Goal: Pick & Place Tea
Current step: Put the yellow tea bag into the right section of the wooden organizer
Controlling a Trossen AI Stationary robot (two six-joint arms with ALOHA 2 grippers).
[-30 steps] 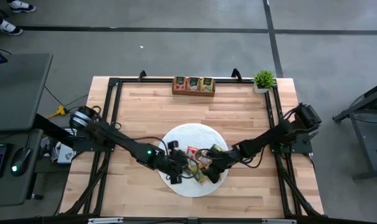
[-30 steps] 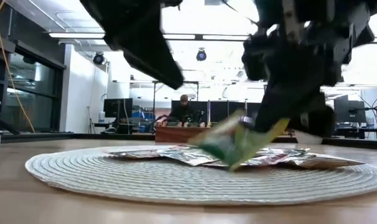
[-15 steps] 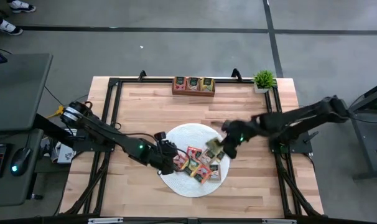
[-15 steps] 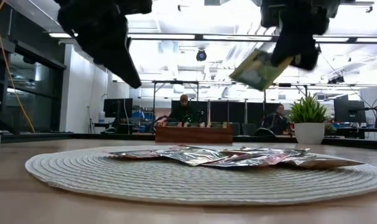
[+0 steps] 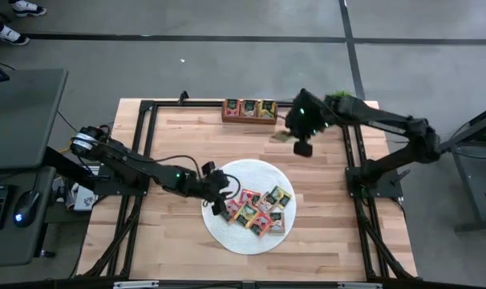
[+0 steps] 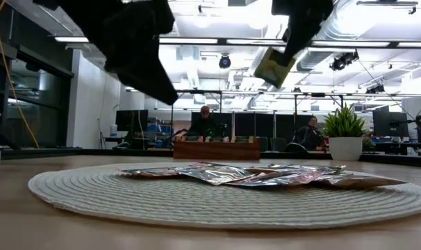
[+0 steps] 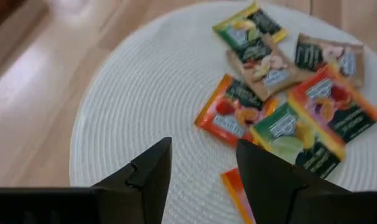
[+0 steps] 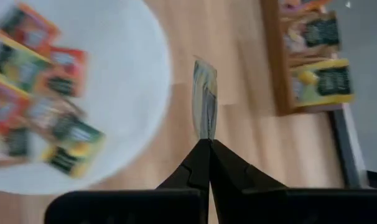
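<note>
Several tea packets [image 5: 259, 210] in red, orange and green lie flat on the round white mat [image 5: 227, 177]; the left wrist view also shows them [image 7: 282, 93]. My left gripper [image 5: 213, 195] hovers open over the mat's left part, its fingers [image 7: 145, 177] above bare mat beside the pile. My right gripper [image 5: 295, 140] is high above the table's far right part, shut on one green-yellow packet [image 6: 273, 66]. The brown wooden tray [image 5: 249, 110], with packets standing in it, sits at the far edge. My right gripper pinches one edge of the green-yellow packet [image 8: 205, 134] between its two shut fingertips, coming at it from above and slanting down. The packet sticks out past the fingertips, seen edge-on. It hangs tilted, lifted clear of mat and table.
A small potted plant [image 5: 339, 102] stands at the far right corner, close to my right arm. A black frame [image 5: 147, 144] runs around the tabletop. Bare wood lies between mat and tray. People sit at desks beyond the table [image 6: 205, 121].
My right gripper has lifted the green-yellow packet off the mat, risen high and swung toward the far edge near the tray, rolling its wrist. My left gripper has drawn back over the mat toward the left and far edges, staying open.
</note>
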